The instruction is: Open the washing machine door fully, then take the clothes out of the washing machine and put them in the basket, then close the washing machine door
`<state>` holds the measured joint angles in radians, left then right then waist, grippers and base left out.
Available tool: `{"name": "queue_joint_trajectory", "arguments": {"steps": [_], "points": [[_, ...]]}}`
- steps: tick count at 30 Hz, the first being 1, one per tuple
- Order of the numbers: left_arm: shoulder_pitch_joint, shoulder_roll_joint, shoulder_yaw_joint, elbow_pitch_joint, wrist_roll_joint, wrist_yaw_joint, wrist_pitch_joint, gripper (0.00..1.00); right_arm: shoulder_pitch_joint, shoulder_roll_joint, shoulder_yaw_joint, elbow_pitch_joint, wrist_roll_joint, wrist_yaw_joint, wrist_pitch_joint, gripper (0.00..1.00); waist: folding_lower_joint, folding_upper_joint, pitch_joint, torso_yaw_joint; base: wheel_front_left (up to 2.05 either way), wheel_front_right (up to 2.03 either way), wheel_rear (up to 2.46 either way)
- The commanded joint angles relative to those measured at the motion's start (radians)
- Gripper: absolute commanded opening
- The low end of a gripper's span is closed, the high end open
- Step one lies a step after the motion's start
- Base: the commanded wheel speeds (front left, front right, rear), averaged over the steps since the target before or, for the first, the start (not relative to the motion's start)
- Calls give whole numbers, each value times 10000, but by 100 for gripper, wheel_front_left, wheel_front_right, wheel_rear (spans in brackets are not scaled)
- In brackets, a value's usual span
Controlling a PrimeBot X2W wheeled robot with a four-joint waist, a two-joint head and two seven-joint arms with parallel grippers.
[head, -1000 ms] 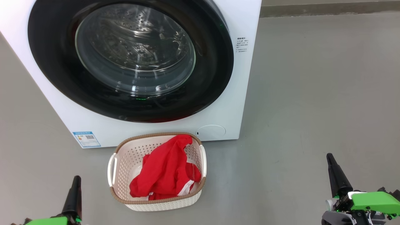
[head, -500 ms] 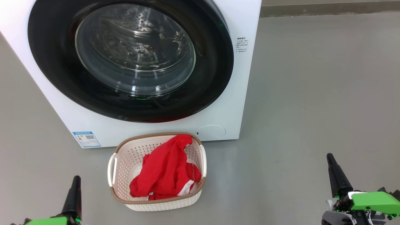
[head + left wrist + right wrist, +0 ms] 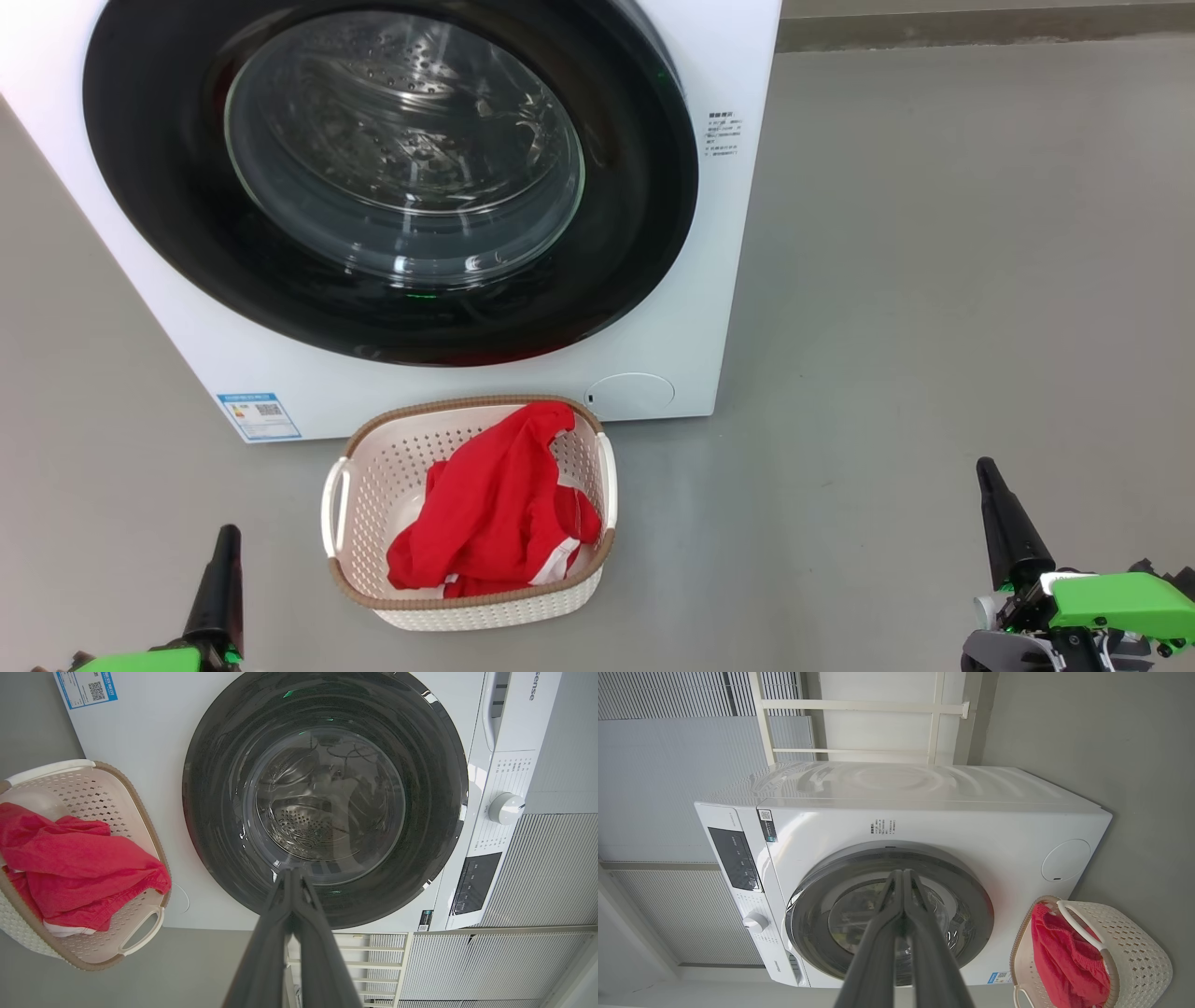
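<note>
Clothes lying in the basket, door sitting shut, both jaws clenched on nothing.
The washing machine door is sitting closed against the white washing machine, its steel drum glinting through the glass. The clothes are lying heaped in the basket, which is standing on the floor just in front of the machine (one red fold is reaching up to the far rim). I am holding my left jaws and right jaws low at either side, fingers pressed together, apart from the basket.

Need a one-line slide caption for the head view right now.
Washing machine door closed, clothes in the basket on the floor, left gripper and right gripper shut, empty.
</note>
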<state>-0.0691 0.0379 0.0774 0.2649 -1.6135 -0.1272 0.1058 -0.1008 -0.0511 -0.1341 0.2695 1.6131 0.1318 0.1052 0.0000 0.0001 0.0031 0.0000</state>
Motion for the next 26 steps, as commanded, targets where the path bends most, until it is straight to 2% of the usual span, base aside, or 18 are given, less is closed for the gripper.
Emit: {"name": "queue_joint_trajectory", "arguments": {"steps": [1,26], "points": [[-388,144,346,-198,34,-35,60,0,-69,-12,223,-249,-29,-11,65,0,0,-1,0,0,0,0,0],[-389,137,356,-198,42,-35,68,0,-70,-5,212,-248,-38,-11,73,0,0,-1,0,0,0,0,0]]}}
